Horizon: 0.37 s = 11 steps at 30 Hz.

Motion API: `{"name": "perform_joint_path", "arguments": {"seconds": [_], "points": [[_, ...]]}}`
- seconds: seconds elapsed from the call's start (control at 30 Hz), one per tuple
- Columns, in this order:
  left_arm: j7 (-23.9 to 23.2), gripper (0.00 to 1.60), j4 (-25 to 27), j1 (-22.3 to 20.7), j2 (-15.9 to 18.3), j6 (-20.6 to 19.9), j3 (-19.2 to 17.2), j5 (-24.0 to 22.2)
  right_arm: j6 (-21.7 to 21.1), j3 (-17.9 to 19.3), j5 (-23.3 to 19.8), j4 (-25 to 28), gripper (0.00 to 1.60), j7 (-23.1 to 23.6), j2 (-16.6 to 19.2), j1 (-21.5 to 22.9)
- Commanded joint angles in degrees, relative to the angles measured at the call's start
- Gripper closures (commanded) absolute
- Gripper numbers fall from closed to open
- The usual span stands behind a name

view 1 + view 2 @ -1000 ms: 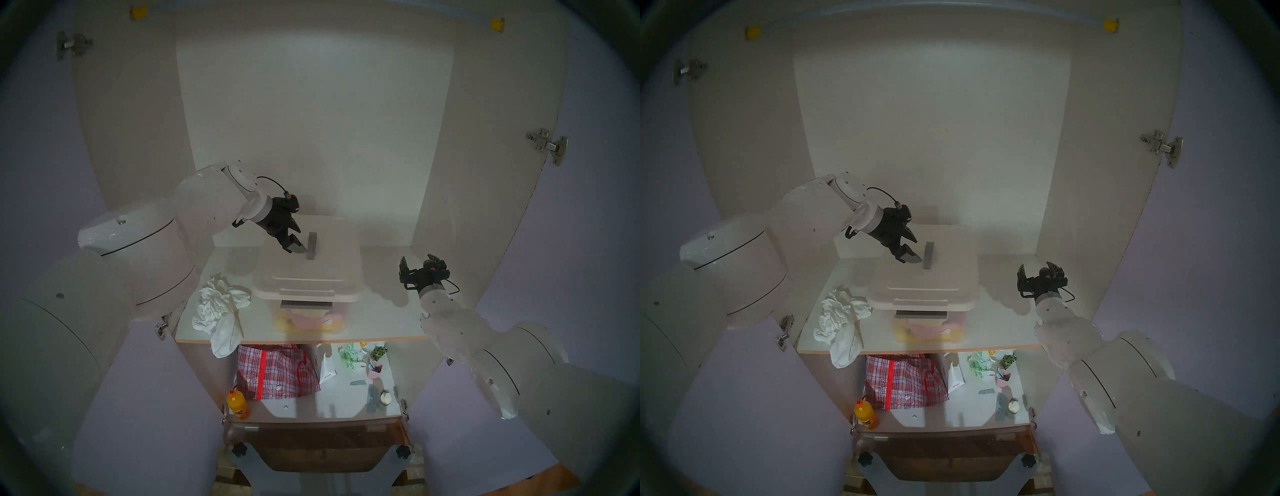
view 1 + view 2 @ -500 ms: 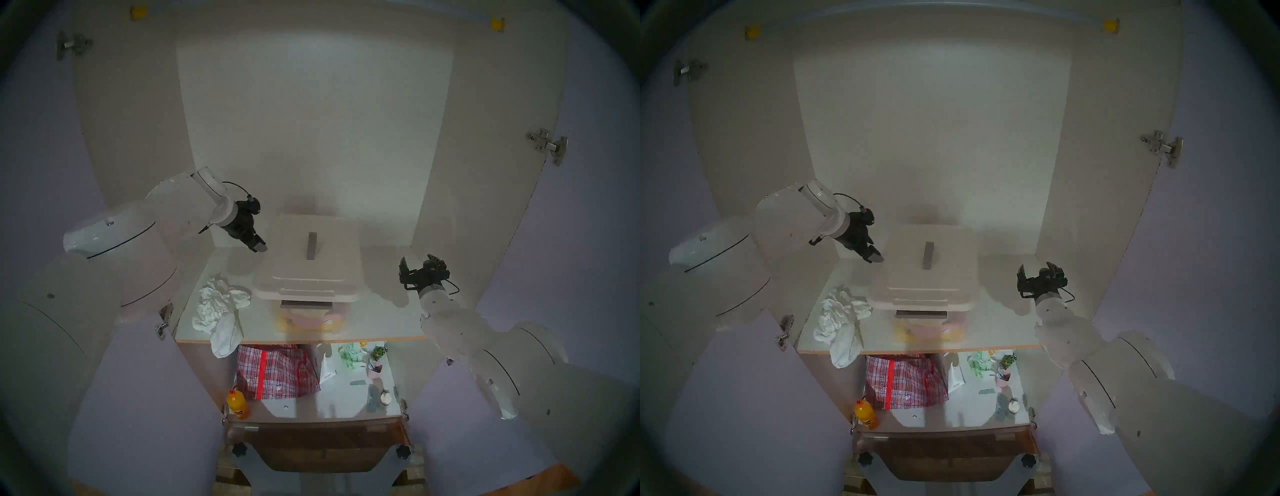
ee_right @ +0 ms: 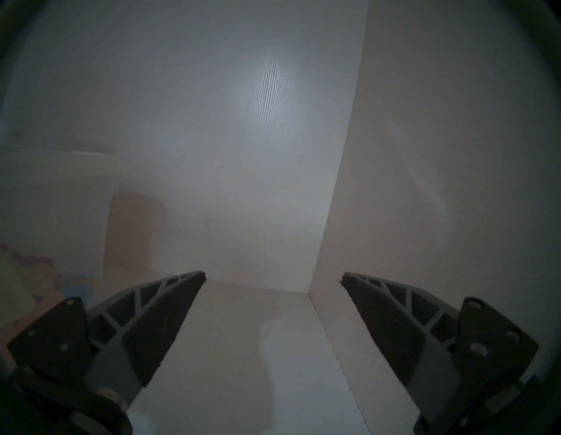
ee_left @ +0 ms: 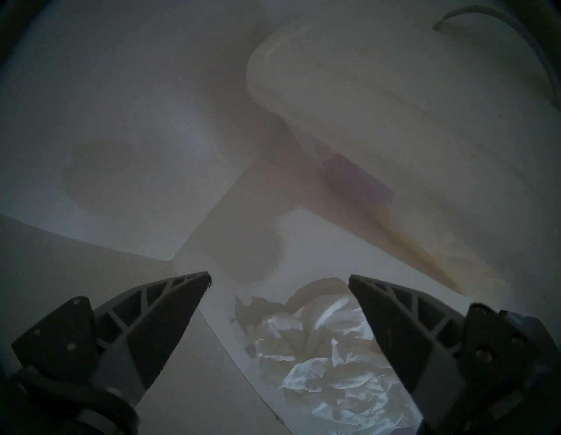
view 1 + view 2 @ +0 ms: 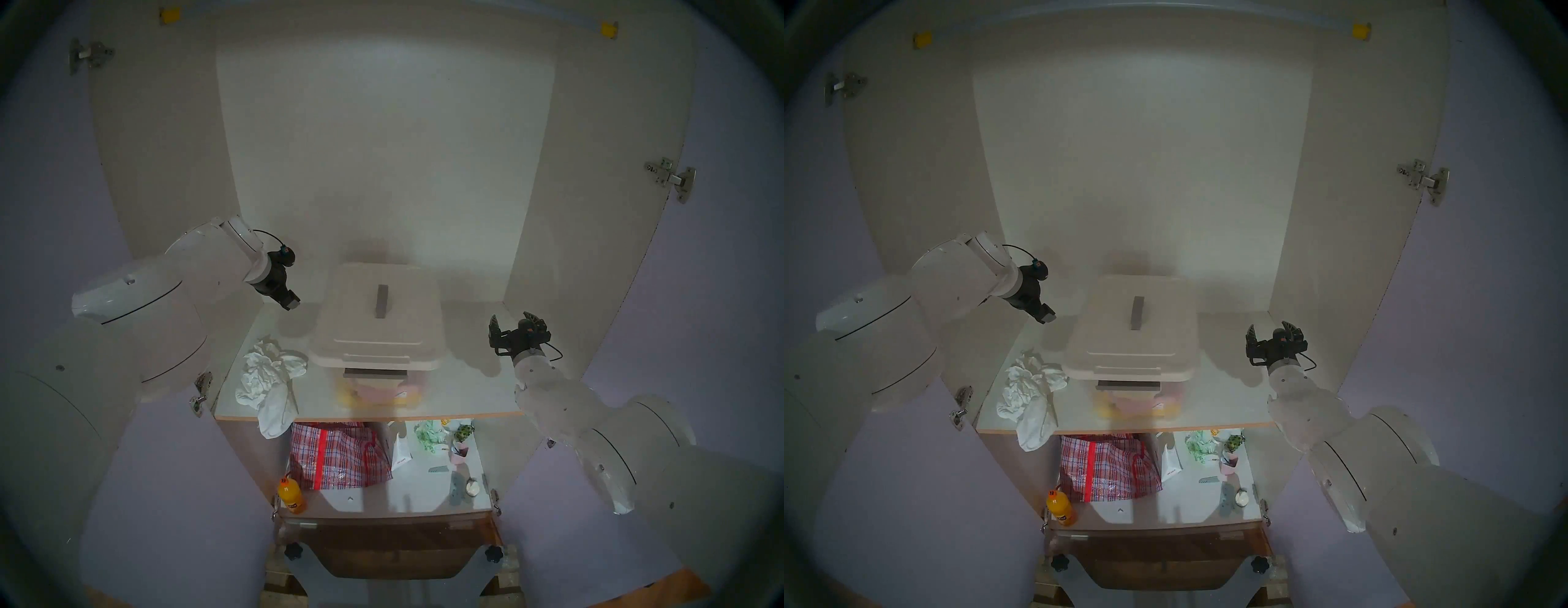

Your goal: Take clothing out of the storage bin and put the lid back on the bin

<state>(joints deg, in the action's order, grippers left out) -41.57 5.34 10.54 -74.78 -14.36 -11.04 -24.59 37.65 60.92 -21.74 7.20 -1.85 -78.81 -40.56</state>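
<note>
The white lid point(image 5: 377, 322) with its grey handle strip point(image 5: 382, 300) lies on top of the clear storage bin point(image 5: 382, 388), which stands on the upper shelf point(image 5: 466, 390). Crumpled white clothing point(image 5: 271, 378) rests on the shelf left of the bin, one end hanging over the front edge. My left gripper point(image 5: 292, 302) hovers open and empty at the shelf's back left, apart from the lid. In the left wrist view the clothing point(image 4: 328, 358) shows between the open fingers and the lid point(image 4: 394, 91) is at upper right. My right gripper point(image 5: 511, 327) stands open and empty right of the bin.
The shelf sits inside a wardrobe with side walls point(image 5: 551, 212) and a back panel. On the lower shelf are a red-checked bag point(image 5: 339, 454), an orange bottle point(image 5: 292, 494), a white paper bag point(image 5: 401, 452) and several small items point(image 5: 458, 446). Pale yellow and pink cloth shows through the bin's front.
My left gripper has drawn back to the left from the lid's handle strip to the shelf's back left corner, open throughout. The lid, bin and right arm have not moved.
</note>
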Motion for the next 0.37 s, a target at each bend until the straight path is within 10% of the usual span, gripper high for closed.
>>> {"name": "perform_joint_path", "arguments": {"seconds": [0.0, 0.33], "points": [[2.3, 0.0, 0.4, -1.5, -0.3, 0.5, -0.1, 0.1, 0.5, 0.1, 0.0, 0.9, 0.0, 0.0, 0.0, 1.5], [5.6, 0.0, 0.4, -0.9, -0.6, 1.1, -0.5, 0.5, 0.5, 0.2, 0.0, 0.9, 0.0, 0.0, 0.0, 1.5]]}}
